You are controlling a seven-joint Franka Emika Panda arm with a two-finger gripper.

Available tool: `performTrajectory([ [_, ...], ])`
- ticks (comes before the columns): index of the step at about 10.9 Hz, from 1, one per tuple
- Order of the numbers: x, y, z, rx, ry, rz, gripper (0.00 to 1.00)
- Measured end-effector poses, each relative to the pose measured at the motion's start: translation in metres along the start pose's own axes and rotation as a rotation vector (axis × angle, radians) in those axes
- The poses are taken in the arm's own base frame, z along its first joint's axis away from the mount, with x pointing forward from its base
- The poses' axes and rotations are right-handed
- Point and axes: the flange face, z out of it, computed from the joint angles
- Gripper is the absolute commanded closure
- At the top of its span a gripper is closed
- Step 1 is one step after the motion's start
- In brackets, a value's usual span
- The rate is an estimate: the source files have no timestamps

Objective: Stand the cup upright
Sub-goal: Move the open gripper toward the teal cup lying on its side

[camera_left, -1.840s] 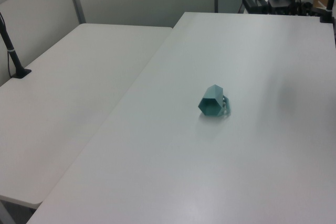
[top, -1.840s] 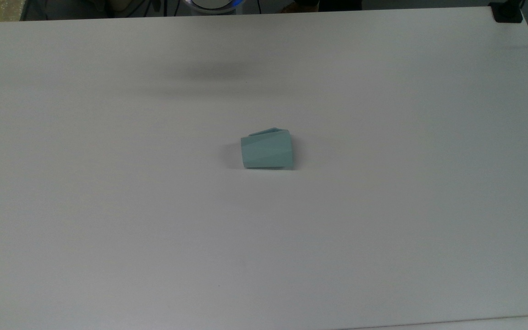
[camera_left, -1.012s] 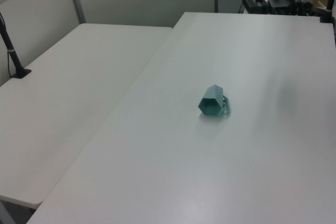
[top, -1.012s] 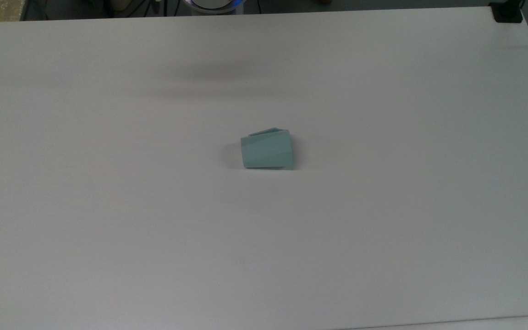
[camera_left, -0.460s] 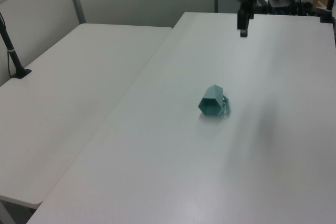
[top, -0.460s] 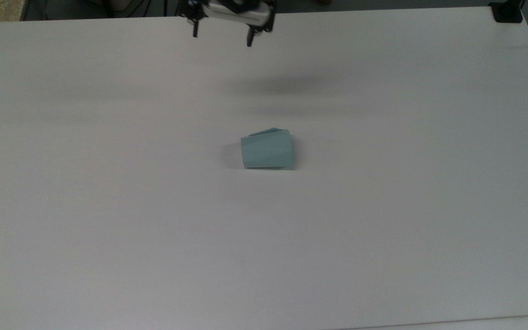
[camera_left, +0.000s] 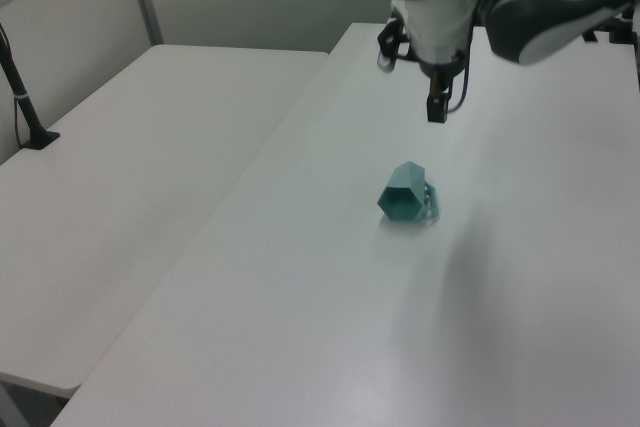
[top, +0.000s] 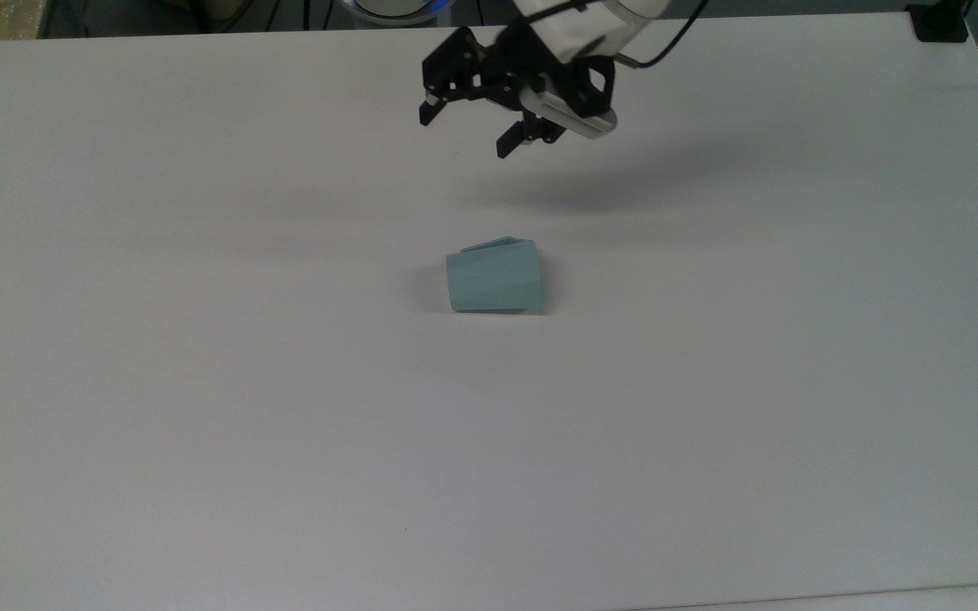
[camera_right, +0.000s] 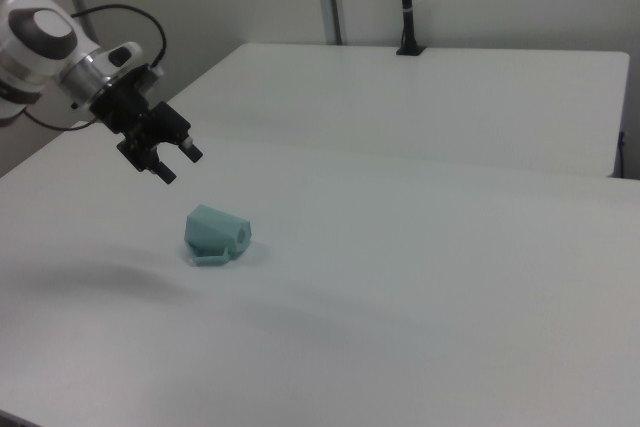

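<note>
The cup (top: 494, 277) lies tipped on its side mid-table (top: 200, 382), untouched, while the gripper (top: 469, 134) hangs above and apart from it — fingers spread wide, empty — seemingly poised to descend.

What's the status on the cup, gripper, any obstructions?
Gripper open, in the air, apart from the cup. Cup on its side on the white table, not yet upright. Nothing between them.
</note>
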Motion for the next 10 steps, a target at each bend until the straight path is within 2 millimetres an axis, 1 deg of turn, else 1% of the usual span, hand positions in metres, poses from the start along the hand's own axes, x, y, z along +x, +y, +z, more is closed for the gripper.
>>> performTrajectory([
  [1, 0.002, -0.017, 0.0, -0.05, 0.025, -0.024, 0.0],
  [4, 0.008, -0.072, 0.015, -0.167, 0.066, -0.048, 0.0],
  [6, 0.016, -0.104, 0.014, -0.193, 0.094, -0.052, 0.0],
  [7, 0.017, -0.115, 0.01, -0.195, 0.109, -0.056, 0.0],
  [9, 0.021, -0.126, -0.001, -0.192, 0.135, -0.054, 0.0],
  [10, 0.024, -0.13, -0.004, -0.194, 0.144, -0.051, 0.0],
])
